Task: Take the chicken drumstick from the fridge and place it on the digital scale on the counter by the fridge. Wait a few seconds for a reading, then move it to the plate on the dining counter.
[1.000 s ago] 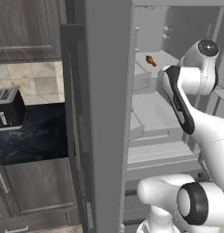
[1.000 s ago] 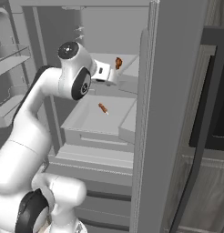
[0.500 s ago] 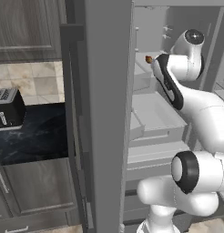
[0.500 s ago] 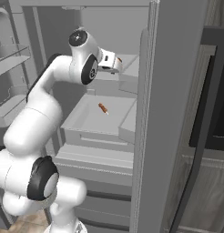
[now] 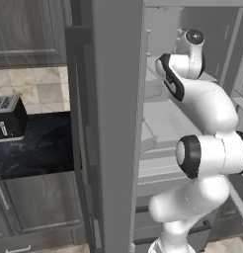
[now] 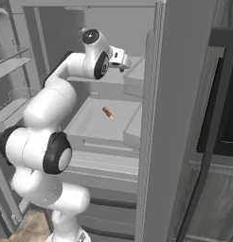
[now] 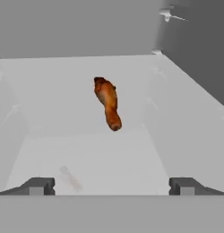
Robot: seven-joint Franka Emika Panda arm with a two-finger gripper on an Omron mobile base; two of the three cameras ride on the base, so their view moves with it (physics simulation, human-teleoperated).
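Fingers (image 7: 37,185) spread wide, empty. Chicken drumstick (image 7: 108,108) lies on the fridge (image 6: 177,94) shelf ahead, centred between them. Its narrow, angled shape could slip or roll if they close off-centre.

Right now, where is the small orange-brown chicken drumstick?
The small orange-brown chicken drumstick lies on a pale grey shelf inside the fridge, ahead of the open gripper and centred in the hand view, untouched.
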